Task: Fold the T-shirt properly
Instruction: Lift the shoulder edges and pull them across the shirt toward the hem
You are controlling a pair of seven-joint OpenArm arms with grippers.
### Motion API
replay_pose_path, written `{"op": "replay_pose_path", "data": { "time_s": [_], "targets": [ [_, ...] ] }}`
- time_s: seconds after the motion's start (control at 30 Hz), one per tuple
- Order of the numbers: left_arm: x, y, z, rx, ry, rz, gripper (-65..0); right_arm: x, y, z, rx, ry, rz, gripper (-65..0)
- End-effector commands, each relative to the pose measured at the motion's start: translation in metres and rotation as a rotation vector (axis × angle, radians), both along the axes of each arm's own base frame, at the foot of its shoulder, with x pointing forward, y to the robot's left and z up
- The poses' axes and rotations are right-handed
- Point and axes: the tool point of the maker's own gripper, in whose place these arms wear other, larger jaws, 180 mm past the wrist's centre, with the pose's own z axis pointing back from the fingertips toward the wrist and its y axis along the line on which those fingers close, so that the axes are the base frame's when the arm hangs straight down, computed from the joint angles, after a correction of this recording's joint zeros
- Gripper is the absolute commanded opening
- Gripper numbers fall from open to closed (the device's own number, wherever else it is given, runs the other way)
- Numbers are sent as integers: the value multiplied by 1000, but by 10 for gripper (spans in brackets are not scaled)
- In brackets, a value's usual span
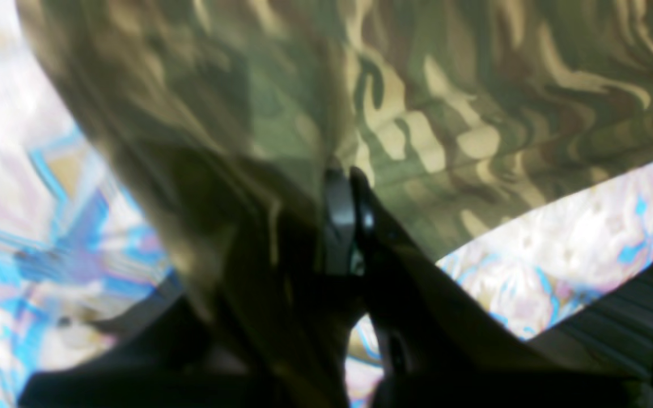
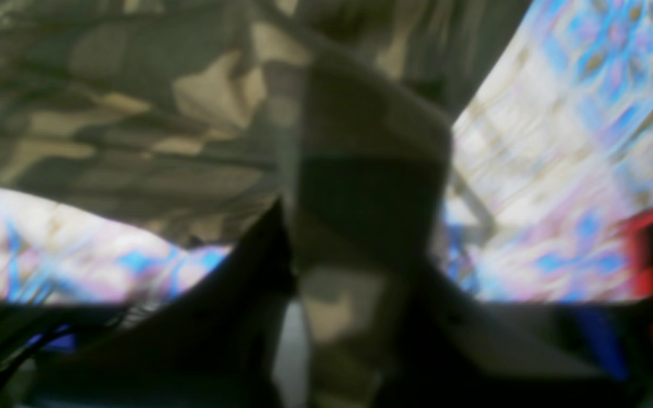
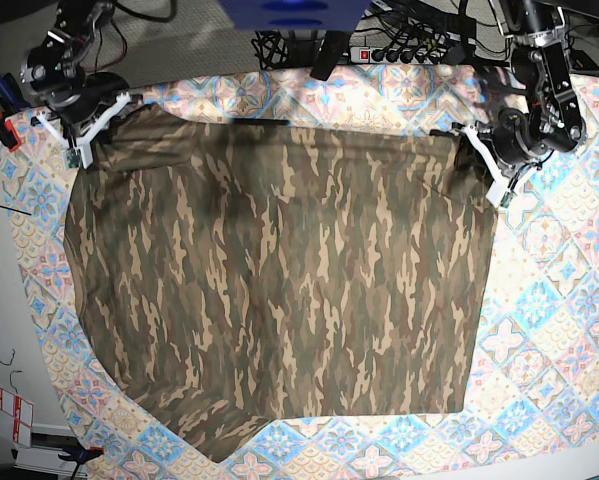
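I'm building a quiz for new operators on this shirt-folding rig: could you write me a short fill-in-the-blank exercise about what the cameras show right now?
1. The soft camouflage-print T-shirt lies on a tablecloth patterned in blue, pink and cream ____.
2. The left gripper has its jaws ____ on the shirt's fabric.
3. In the base view, the right gripper holds the shirt's upper ____ corner.

Missing words: tiles; shut; left

I see the T-shirt (image 3: 279, 280) as soft matt camouflage cloth, lightly creased. Tablecloth (image 3: 559, 330) under it looks like smooth printed fabric, matt. Left gripper (image 1: 349, 170) fingers look like black, slightly glossy plastic
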Motion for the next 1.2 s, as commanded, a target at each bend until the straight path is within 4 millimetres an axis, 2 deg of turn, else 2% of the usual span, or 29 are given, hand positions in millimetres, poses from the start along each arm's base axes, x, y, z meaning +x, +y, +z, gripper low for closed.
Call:
{"op": "replay_pose_path", "data": {
  "time_s": [0.0,0.2,0.43,0.6,0.73,0.93,1.03,1.17],
  "targets": [
    [12,15,11,46,-26,8,-639,9,-15,11,-62,-19,-22,-643],
    [38,16,23,64,-42,0,-639,42,-23,26,-113,-60,-30,-643],
    [72,26,42,137,-74,-2,-639,58,-36,34,-167,-17,-54,-643],
    [95,31,31,176,-22,26,-639,81,-50,49,-264,-14,-72,-643],
    [108,32,28,158,-6,40,-639,92,-53,41,-265,18,-79,-643],
    [126,28,17,86,-18,65,-639,117,-40,16,-169,48,-66,-643],
    [132,36,5,103,16,78,-638,135,-47,21,-175,40,-53,-643],
    [141,41,-1,124,30,80,-638,159,-44,25,-215,55,15,-643]
  ]
}}
